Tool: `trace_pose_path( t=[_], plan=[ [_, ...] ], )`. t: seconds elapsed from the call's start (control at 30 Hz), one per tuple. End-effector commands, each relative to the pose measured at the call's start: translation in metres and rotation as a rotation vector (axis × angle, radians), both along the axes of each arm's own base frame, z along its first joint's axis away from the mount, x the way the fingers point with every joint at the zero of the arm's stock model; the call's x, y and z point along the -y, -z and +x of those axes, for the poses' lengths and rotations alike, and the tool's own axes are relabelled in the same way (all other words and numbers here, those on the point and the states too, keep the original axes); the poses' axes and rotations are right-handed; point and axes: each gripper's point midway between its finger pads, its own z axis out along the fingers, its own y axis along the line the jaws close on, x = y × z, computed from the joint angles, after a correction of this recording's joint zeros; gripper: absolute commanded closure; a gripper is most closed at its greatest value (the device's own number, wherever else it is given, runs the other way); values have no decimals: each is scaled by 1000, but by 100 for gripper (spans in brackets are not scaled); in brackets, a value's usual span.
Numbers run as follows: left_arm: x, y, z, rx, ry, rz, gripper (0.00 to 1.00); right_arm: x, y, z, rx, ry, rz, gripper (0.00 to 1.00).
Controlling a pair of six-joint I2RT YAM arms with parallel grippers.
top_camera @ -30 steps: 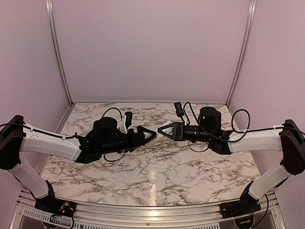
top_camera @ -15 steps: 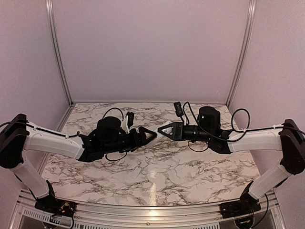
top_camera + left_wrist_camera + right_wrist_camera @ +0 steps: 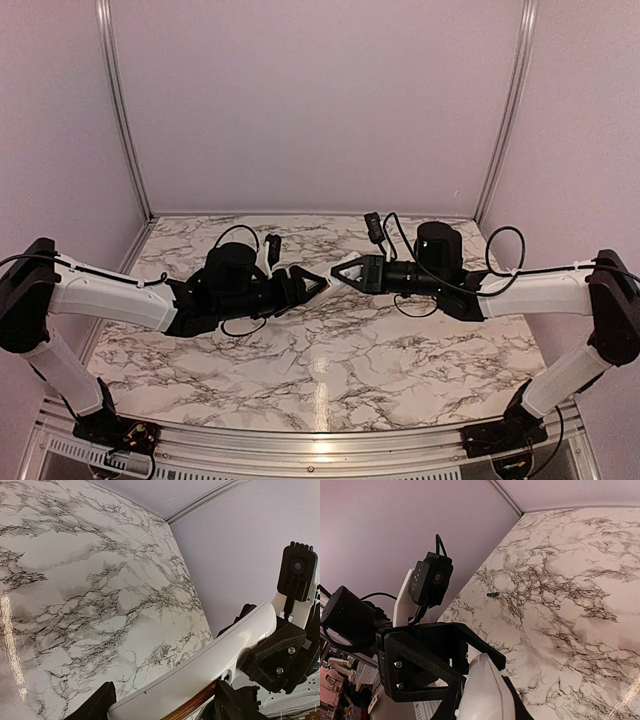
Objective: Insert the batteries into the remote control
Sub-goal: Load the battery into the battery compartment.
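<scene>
Slim white remote control [image 3: 210, 662] aloft; tilted diagonally

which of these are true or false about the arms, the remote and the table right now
1. The right gripper is shut on the remote control. True.
2. The remote control lies flat on the table. False: it is held up in the air, where the two grippers meet.
3. The left gripper faces the right gripper, their tips close together above the table. True.
4. The table has a plain wooden top. False: it has a white marble pattern with dark veins.
</scene>
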Motion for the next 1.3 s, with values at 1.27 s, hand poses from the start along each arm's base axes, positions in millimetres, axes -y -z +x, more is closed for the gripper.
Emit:
trace_pose_path(
  t=[1.27],
  plan=[
    [-102,-43,37,281,9,410,1,55,7,15,-54,17,58,100]
  ],
)
